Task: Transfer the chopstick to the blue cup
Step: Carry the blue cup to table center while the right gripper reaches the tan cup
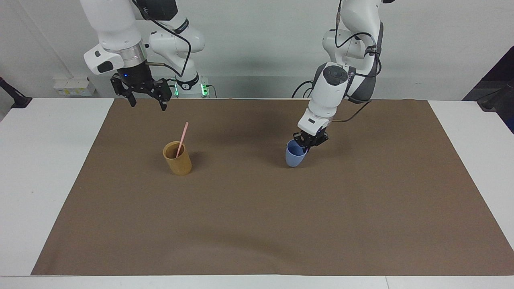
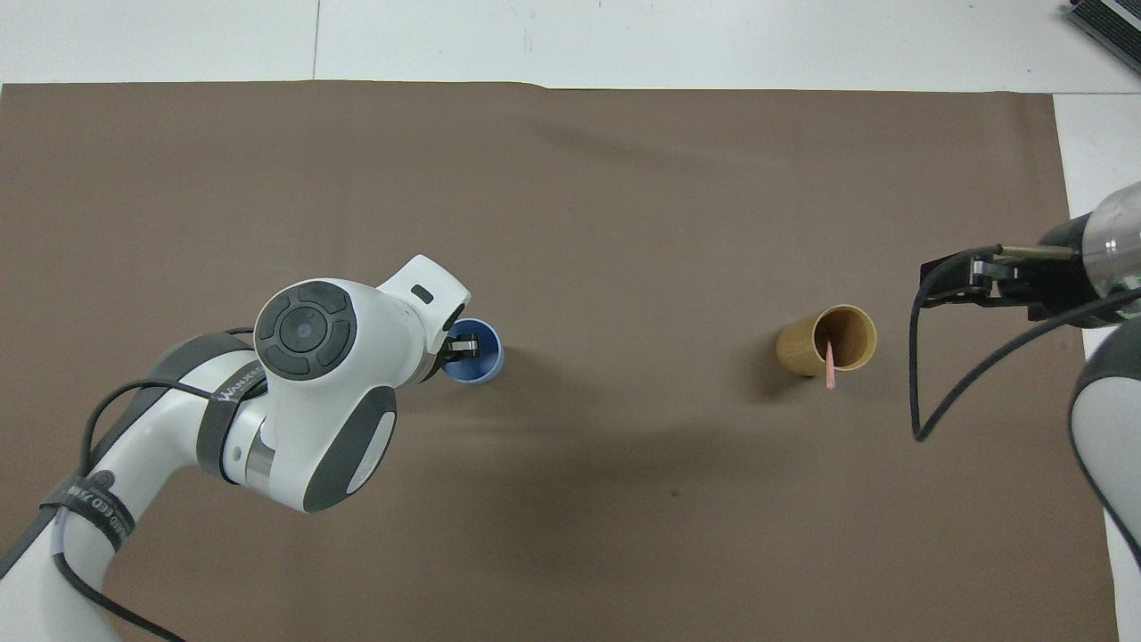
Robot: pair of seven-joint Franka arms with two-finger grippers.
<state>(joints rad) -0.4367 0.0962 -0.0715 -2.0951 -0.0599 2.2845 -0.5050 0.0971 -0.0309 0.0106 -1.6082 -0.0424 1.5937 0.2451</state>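
Chopstick (image 1: 181, 139): stood in the tan cup (image 1: 177, 158), below my spread right gripper (image 1: 147, 103).
Blue cup (image 1: 295, 155): rim pinched by my left gripper (image 1: 306, 143).
Count: two cups, one chopstick.

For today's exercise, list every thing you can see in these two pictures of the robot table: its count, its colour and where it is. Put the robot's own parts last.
chopstick: one, pale pink, leaning in the tan cup.
tan cup: one, tan-yellow, upright on the mat toward the right arm's end.
blue cup: one, light blue, mid-mat, gripped at its rim.
mat: one, brown, covering most of the table.
table: one, white.
left gripper: one, black, shut on the blue cup's rim.
right gripper: one, black, open, raised over the mat near the tan cup.
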